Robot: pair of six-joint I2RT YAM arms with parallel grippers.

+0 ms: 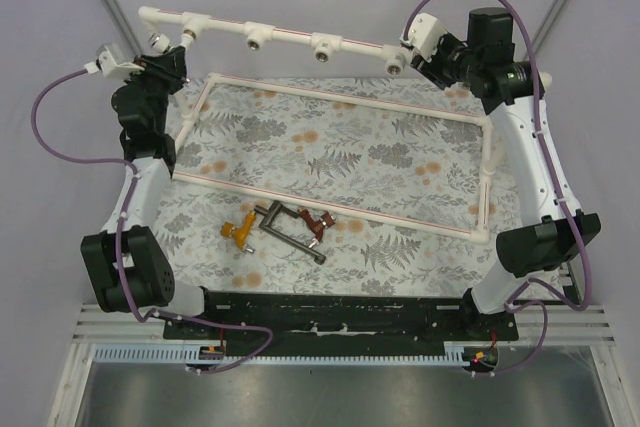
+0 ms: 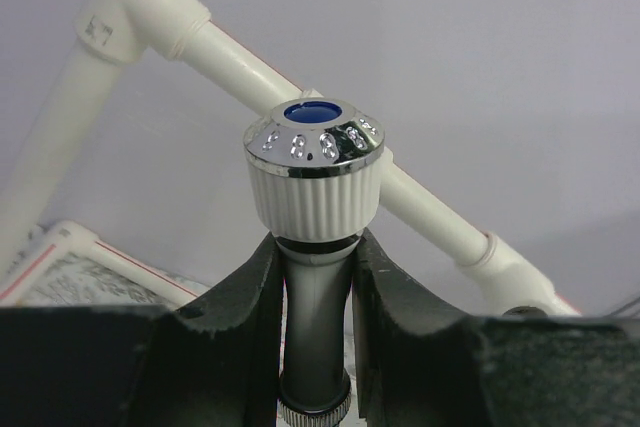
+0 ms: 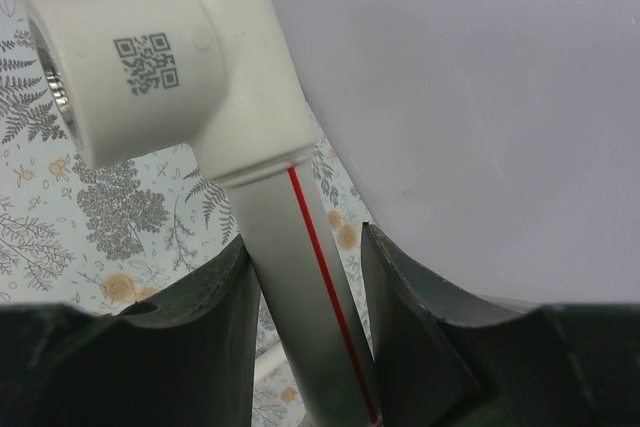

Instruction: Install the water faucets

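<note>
My left gripper (image 2: pixel 316 307) is shut on the stem of the white faucet (image 2: pixel 315 162), which has a ribbed knob with a chrome top and a blue centre. It holds the faucet by the left end of the white pipe rail (image 1: pixel 290 35), as the top view shows for the gripper (image 1: pixel 168 57). My right gripper (image 3: pixel 305 287) is closed around the rail's red-striped pipe (image 3: pixel 300 277) just below a tee socket (image 3: pixel 140 67), at the rail's right end (image 1: pixel 412 49). The orange-yellow faucet (image 1: pixel 238 228), the dark grey faucet (image 1: pixel 288 232) and the red-brown faucet (image 1: pixel 315 223) lie together on the mat.
A rectangular frame of white pipe (image 1: pixel 340 97) lies on the floral mat (image 1: pixel 350 147). Three open tee sockets (image 1: pixel 325 47) face forward along the rail. Grey walls close in behind and at both sides.
</note>
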